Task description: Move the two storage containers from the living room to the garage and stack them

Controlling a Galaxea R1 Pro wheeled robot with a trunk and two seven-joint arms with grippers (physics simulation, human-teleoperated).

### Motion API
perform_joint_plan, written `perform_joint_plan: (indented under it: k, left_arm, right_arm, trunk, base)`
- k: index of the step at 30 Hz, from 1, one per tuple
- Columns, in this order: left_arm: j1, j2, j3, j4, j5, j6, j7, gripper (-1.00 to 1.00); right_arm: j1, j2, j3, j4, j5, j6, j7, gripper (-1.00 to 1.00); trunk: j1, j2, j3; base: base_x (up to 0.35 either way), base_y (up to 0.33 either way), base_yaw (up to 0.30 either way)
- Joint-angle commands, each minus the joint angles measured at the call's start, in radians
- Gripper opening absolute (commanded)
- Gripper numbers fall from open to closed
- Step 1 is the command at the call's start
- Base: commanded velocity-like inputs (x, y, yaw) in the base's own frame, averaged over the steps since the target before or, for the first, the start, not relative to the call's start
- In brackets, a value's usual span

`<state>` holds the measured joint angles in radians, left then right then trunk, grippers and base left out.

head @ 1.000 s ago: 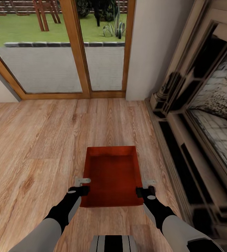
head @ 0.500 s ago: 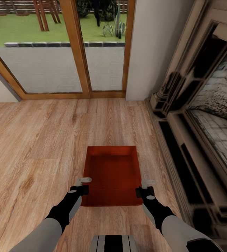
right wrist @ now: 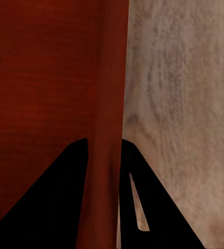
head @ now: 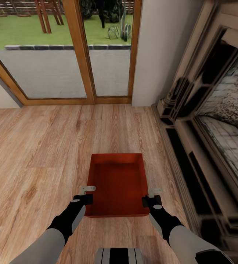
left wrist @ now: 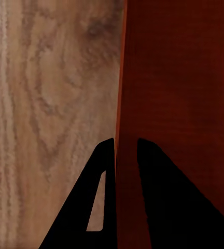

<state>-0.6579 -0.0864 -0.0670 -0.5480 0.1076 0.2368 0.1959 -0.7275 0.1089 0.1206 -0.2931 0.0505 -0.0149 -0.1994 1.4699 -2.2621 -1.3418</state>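
One storage container (head: 118, 183), red-orange, open-top, rectangular, nothing inside it. It sits low in front of the robot over the light wood plank floor (head: 34, 154) of the living room, between the two arms, long side running away from the robot. Whether it rests on the planks or is lifted just off them is hard to tell from the head view.

Left end effector (head: 86, 194) is at the container's left wall near the close corner; in the left wrist view the two dark fingers (left wrist: 99, 207) straddle that wall, one inside, one outside, closed down on it. Right end effector (head: 152, 196) mirrors this on the right wall; right wrist view shows its fingers (right wrist: 60, 202) pinching the wall the same way.

Both arms reach forward and down, angled inward, forearms grey, wrists black. Near container wall partly cut by the wrists.

Fireplace (head: 222, 121) to the right is cut off by the frame edge, smeared and dark. Glass doors (head: 60, 55) with orange wood frames ahead, lawn beyond.
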Motion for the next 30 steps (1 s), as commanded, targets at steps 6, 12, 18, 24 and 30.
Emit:
perform_joint_plan:
  k: [6, 12, 18, 24, 30]
  left_arm:
    - [0.0, 0.002, 0.0, -0.003, -0.012, 0.008, 0.014, -1.0]
    - [0.0, 0.003, 0.002, -0.003, -0.011, 0.008, 0.014, -1.0]
    - [0.0, 0.004, 0.002, -0.003, -0.011, 0.009, 0.014, -1.0]
    - [0.0, 0.003, 0.003, -0.002, -0.011, 0.009, 0.014, -1.0]
    - [0.0, 0.004, 0.003, -0.001, -0.011, 0.009, 0.014, -1.0]
  right_arm:
    - [0.0, -0.007, -0.005, 0.002, 0.005, 0.001, -0.011, -1.0]
    - [-0.001, -0.008, -0.005, 0.002, 0.005, 0.001, -0.011, -1.0]
    - [-0.001, -0.007, -0.006, 0.002, 0.005, 0.006, -0.011, -1.0]
    - [-0.001, -0.007, -0.005, 0.002, 0.004, 0.005, -0.011, -1.0]
    - [0.0, -0.008, -0.004, 0.002, 0.003, 0.008, -0.009, -1.0]
  trunk:
    - [-0.023, 0.042, 0.018]
    - [-0.046, 0.084, 0.037]
    - [-0.069, 0.126, 0.056]
    - [-0.092, 0.168, 0.075]
    - [-0.115, 0.21, 0.094]
  base:
    - [0.0, 0.0, 0.0]
    - [0.0, 0.0, 0.0]
    - [0.0, 0.0, 0.0]
    - [0.0, 0.0, 0.0]
    - [0.0, 0.0, 0.0]
